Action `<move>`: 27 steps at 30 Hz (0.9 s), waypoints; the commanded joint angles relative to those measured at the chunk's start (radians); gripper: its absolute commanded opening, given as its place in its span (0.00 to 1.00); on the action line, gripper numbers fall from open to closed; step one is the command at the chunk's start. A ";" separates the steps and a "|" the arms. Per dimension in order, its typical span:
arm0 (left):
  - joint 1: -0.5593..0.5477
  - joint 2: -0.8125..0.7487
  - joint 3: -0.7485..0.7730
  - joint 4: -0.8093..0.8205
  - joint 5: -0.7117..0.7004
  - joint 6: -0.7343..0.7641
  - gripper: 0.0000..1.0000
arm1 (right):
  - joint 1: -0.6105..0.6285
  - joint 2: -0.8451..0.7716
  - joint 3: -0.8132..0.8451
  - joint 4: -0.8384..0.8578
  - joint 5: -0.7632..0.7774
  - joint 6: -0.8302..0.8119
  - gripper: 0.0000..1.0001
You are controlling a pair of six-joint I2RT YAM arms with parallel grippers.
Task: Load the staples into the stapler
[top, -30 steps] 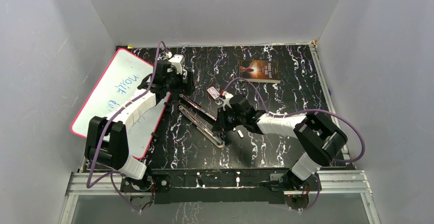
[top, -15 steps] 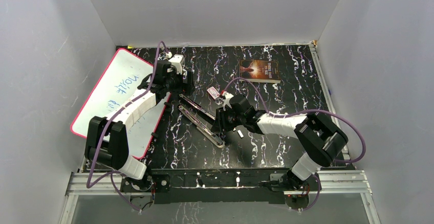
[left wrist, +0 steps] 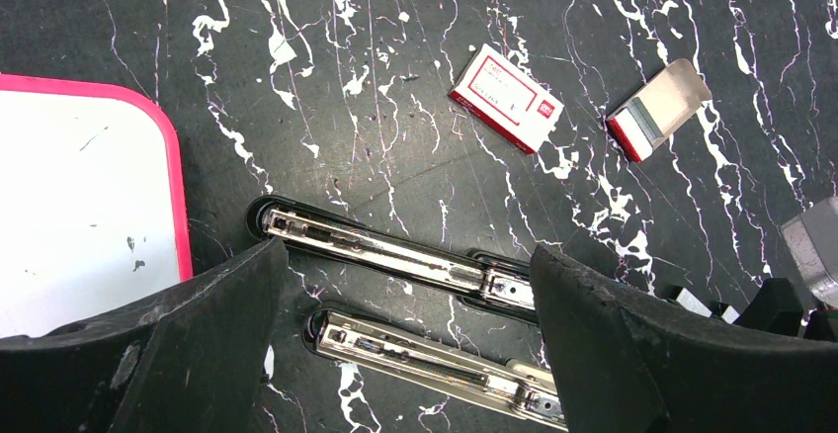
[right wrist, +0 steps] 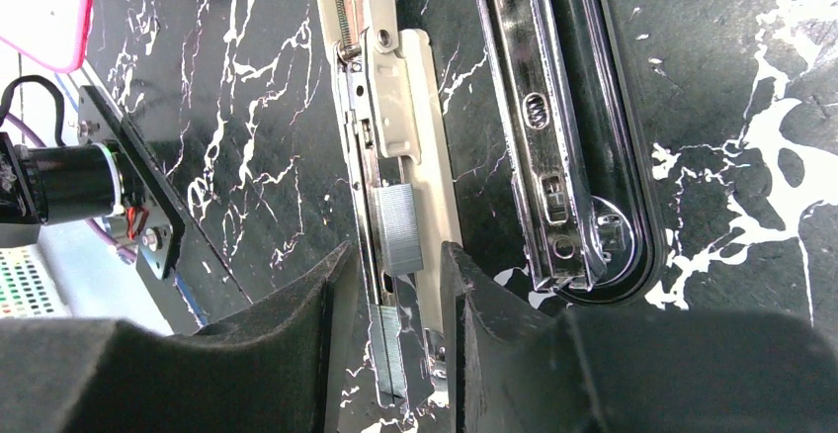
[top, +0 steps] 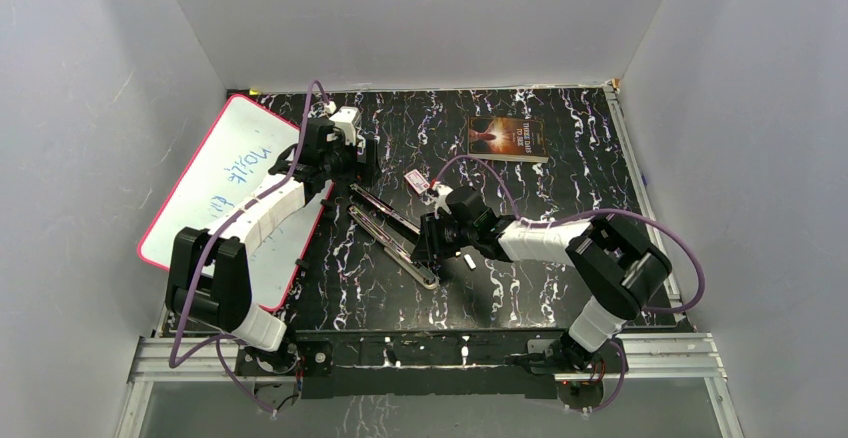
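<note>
Evidently the right gripper (right wrist: 395,260) had just let go. Its jaws, tighter a second earlier, stood apart on either side of the staples (right wrist: 397,227), seemingly clear of them. The strip lay in the open magazine rail of the stapler (right wrist: 380,87). The left gripper (left wrist: 407,255) hung wide and released above the stapler. Judgement: strip delivered; seating and closing remained.
</note>
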 commanded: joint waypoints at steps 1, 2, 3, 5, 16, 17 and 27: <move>0.004 -0.030 -0.006 -0.005 -0.004 0.013 0.92 | -0.006 0.009 0.025 0.051 -0.024 0.009 0.43; 0.004 -0.031 -0.006 -0.005 -0.004 0.013 0.92 | -0.006 0.011 0.024 0.054 -0.025 0.011 0.43; 0.004 -0.031 -0.006 -0.005 -0.004 0.013 0.92 | -0.006 0.011 0.024 0.056 -0.026 0.011 0.43; 0.004 -0.031 -0.006 -0.005 -0.004 0.012 0.92 | -0.006 0.014 0.023 0.056 -0.027 0.011 0.42; 0.003 -0.032 -0.005 -0.005 -0.006 0.014 0.92 | -0.006 0.021 0.024 0.059 -0.032 0.012 0.36; 0.004 -0.032 -0.005 -0.005 -0.006 0.014 0.92 | -0.007 0.022 0.022 0.059 -0.032 0.012 0.35; 0.003 -0.032 -0.006 -0.006 -0.006 0.014 0.92 | -0.007 0.008 0.019 0.061 -0.027 0.010 0.25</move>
